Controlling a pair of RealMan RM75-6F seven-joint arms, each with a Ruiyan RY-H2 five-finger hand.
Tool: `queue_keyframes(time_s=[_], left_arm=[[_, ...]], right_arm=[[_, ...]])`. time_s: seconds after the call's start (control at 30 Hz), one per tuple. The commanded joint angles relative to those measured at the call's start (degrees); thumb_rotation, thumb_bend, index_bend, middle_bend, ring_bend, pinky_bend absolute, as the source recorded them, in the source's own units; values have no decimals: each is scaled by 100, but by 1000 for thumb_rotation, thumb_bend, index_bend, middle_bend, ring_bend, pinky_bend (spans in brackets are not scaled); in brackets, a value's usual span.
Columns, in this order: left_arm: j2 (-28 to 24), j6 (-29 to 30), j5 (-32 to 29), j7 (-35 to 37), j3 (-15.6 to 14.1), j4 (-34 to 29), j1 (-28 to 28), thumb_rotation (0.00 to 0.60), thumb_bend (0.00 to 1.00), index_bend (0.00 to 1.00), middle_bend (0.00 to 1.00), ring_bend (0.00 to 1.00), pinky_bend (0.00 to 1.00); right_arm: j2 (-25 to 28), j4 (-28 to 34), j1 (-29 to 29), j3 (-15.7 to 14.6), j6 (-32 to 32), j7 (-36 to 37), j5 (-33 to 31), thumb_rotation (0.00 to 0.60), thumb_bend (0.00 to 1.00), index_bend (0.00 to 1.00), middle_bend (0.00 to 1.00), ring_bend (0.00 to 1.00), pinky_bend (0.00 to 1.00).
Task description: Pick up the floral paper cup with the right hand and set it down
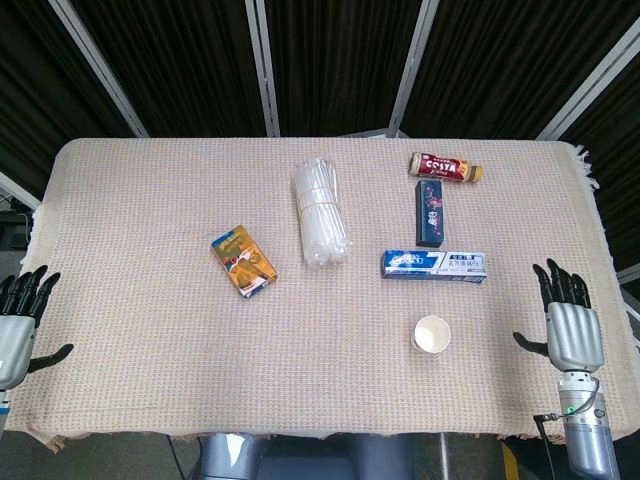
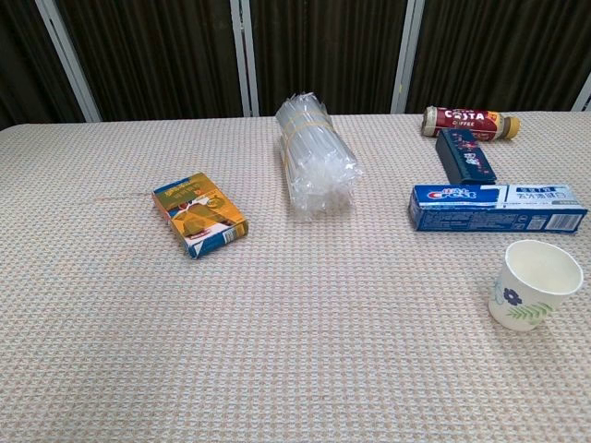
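Woven tablecloth (image 1: 150,250), floral paper cup (image 1: 432,334) upright, well apart from right hand (image 1: 570,330), fingers (image 1: 556,284) spread, empty

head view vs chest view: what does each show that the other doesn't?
Head view only: both robot hands, the left robot hand and right robot hand, open at the table's near corners. Chest view only: the floral print on the floral paper cup. Both: cup upright, toothpaste box, Costa bottle, straw bundle.

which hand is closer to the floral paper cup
Right. The right hand sits open well to the right of the floral paper cup; the left hand is across the table.
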State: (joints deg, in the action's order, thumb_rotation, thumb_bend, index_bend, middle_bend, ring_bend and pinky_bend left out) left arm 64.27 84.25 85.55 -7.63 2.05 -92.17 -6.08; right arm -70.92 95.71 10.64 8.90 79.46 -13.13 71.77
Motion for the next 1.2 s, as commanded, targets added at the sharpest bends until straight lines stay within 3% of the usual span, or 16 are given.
queue_keyframes(time_s=[0.03, 0.23, 0.43, 0.77, 1.2], left_arm=[[-1, -14, -10, 2, 6, 3, -8, 600, 14, 0, 0, 0, 0], [0, -20, -22, -37, 12, -16, -13, 600, 15, 0, 0, 0, 0], [16, 11, -31, -110, 12, -39, 3, 600, 15, 0, 0, 0, 0], [22, 13, -40, -125, 15, -39, 6, 600, 14, 0, 0, 0, 0], [11, -20, -58, -131, 22, -53, -11, 600, 15, 0, 0, 0, 0]], right_arm=[[71, 139, -3, -4, 23, 11, 68, 600, 51, 10, 0, 0, 0], [563, 1104, 19, -281, -446, 104, 162, 600, 51, 57, 0, 0, 0], [1003, 1907, 181, -549, -1080, 73, 212, 600, 60, 1, 0, 0, 0], [649, 1950, 406, -624, -1335, -466, -1, 600, 96, 177, 0, 0, 0], [-1, 1414, 762, -387, -1359, -1040, -708, 600, 125, 197, 0, 0, 0]])
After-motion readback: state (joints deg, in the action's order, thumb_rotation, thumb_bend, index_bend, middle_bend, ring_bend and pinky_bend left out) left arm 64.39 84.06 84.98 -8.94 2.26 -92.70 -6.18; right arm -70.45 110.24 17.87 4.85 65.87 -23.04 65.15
